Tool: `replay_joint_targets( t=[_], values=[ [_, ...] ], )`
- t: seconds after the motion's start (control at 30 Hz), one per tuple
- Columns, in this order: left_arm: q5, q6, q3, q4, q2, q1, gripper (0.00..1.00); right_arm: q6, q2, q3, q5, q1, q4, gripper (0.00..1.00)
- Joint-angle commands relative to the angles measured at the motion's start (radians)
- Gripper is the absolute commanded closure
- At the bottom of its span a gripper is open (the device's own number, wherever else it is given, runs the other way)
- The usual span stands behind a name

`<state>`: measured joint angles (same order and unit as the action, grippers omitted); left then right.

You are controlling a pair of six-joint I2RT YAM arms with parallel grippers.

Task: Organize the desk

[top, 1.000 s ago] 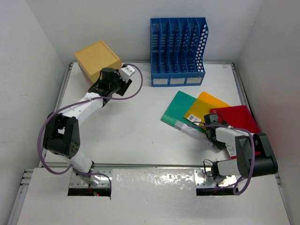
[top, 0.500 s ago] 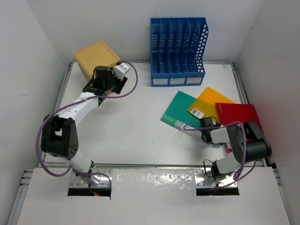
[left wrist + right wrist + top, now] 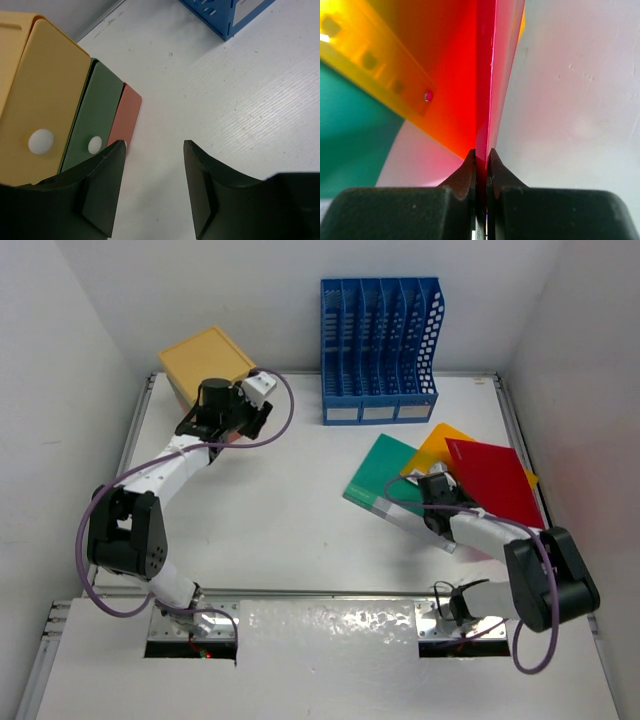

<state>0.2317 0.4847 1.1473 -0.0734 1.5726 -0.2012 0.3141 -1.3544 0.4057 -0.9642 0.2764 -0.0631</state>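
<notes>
- Your right pincer (image 3: 481, 156) is pressed together on the near edge of the red folder (image 3: 490, 480), holding it tilted over the orange folder (image 3: 432, 447) and green folder (image 3: 378, 476).
- Your left pincer (image 3: 152, 150) stands part spread and empty, just beside the drawer box (image 3: 205, 360).
- The worktop (image 3: 290, 510) lies between the white walls, with the folders at its right side.
- The step in hand looks like filing the red folder. Next, carry it to the blue file rack (image 3: 380, 350) and line its edge up with a slot.
</notes>
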Motion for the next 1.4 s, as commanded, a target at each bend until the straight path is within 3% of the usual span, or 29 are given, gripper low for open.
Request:
replay_joint_targets(
  t=[0.0, 0.3, 0.77, 0.87, 1.07, 1.1, 1.17, 1.37],
  values=[
    [0.024, -0.008, 0.045, 0.017, -0.040, 0.011, 0.52, -0.046, 0.081, 0.057, 0.077, 0.041, -0.076, 1.00],
    [0.057, -0.012, 0.078, -0.025, -0.029, 0.011, 0.51, -0.145, 0.317, 0.176, 0.243, 0.107, -0.224, 1.00],
    [0.395, 0.109, 0.161, -0.218, -0.062, -0.010, 0.45, -0.225, 0.549, 0.312, 0.697, 0.109, -0.294, 1.00],
    [0.500, 0.112, 0.166, -0.224, -0.091, -0.012, 0.37, -0.254, 0.552, 0.352, 0.789, 0.110, -0.310, 1.00],
    [0.575, 0.091, 0.198, -0.213, -0.124, -0.015, 0.19, -0.302, 0.531, 0.435, 1.019, 0.109, -0.314, 1.00],
    [0.575, 0.089, 0.216, -0.213, -0.126, -0.015, 0.10, -0.305, 0.526, 0.441, 1.039, 0.109, -0.316, 1.00],
    [0.575, 0.088, 0.239, -0.212, -0.128, -0.015, 0.01, -0.308, 0.526, 0.452, 1.082, 0.109, -0.314, 1.00],
    [0.596, 0.074, 0.322, -0.180, -0.109, -0.015, 0.01, -0.308, 0.535, 0.429, 1.265, 0.110, -0.261, 1.00]
  ],
)
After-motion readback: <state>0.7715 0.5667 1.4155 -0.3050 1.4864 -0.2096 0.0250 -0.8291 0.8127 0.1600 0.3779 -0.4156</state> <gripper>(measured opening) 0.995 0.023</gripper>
